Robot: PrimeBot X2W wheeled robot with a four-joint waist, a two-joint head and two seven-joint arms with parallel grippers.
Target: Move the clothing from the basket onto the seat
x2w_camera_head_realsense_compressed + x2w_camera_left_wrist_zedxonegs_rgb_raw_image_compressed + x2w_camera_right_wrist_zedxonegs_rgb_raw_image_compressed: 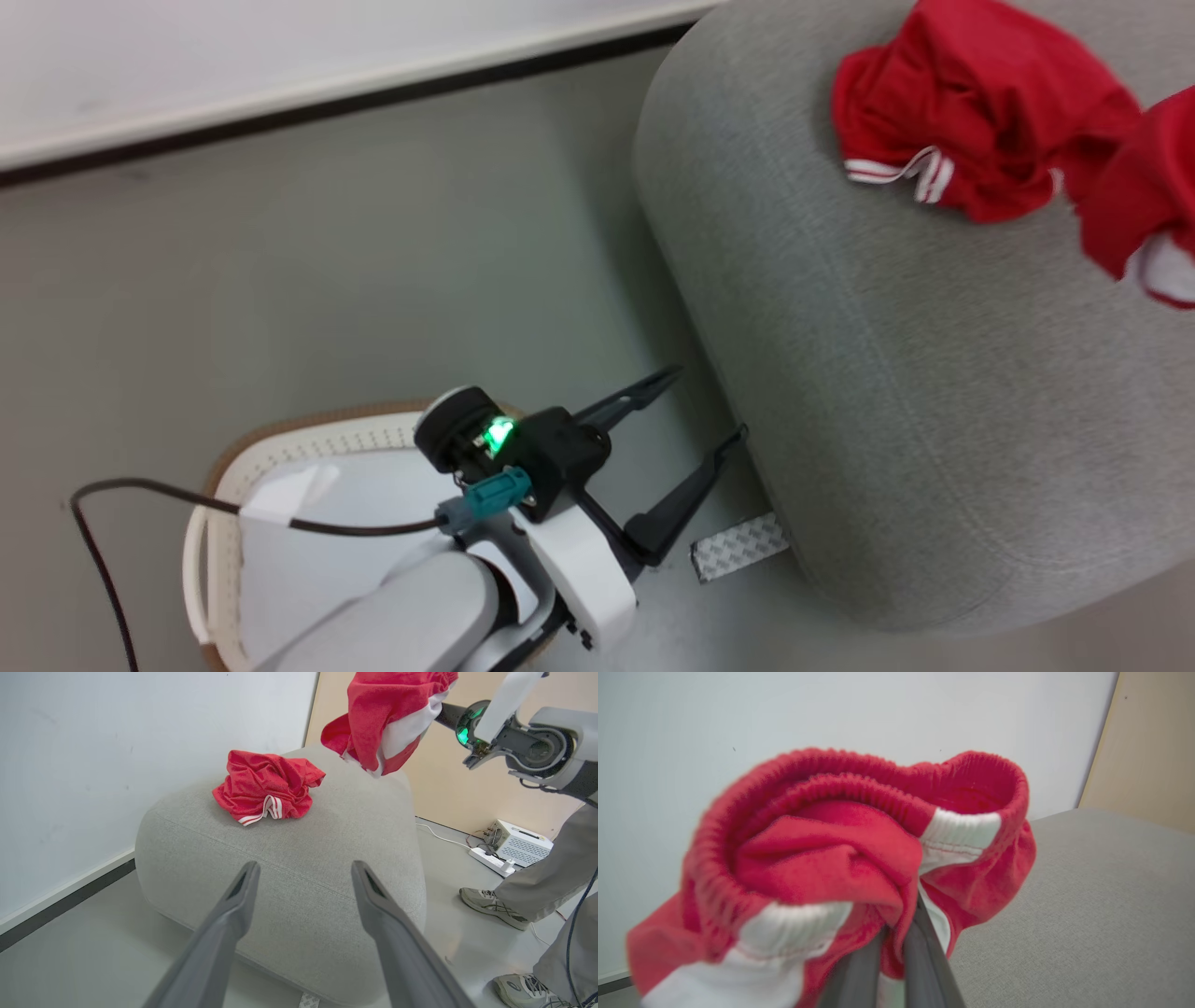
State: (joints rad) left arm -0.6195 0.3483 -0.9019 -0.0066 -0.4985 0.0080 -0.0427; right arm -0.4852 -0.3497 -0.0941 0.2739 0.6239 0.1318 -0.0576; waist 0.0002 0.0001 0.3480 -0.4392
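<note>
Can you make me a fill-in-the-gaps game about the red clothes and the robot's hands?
1. The crumpled fabric garment with white striped trim, lying on the large light grey upholstered seat, is ____.
2. The left gripper, with two long dark fingers, is ____ and empty.
3. The right gripper is ____ on the second red garment.
Missing words: red; open; shut.

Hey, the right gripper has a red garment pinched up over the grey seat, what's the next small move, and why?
Probably lower the right gripper a little and open it: the held garment hangs above the seat, beside the other garment already lying there.
</note>
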